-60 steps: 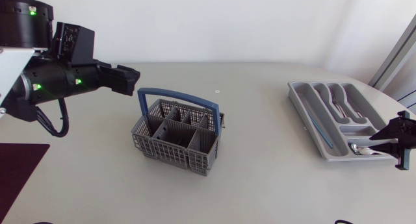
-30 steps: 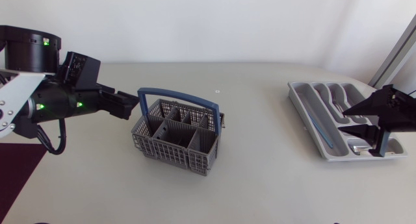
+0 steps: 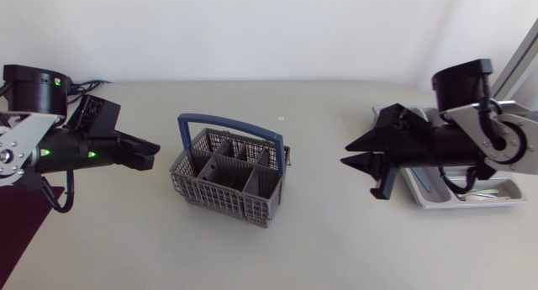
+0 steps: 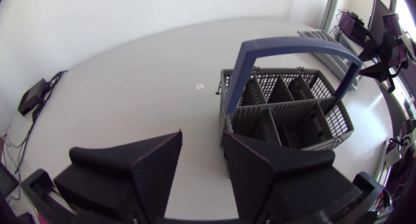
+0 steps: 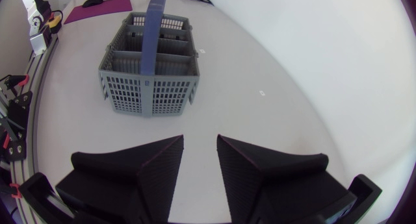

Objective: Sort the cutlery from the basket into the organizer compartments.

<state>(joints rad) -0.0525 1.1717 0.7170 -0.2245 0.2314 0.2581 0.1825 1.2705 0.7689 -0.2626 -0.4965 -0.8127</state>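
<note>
Pale tabletop: our left gripper & right gripper slightly open, empty; clipping grey mesh basket w/ blue handle could tip it.

Basket and organizer on the table.
Basket: grey plastic mesh, divided into compartments, dark blue hoop handle upright; stands level near the table's middle, turned slightly askew. Organizer: light grey compartment tray, lying flat by the table's right edge, well apart from the basket, largely hidden. A spoon lies in its nearest compartment.
</note>
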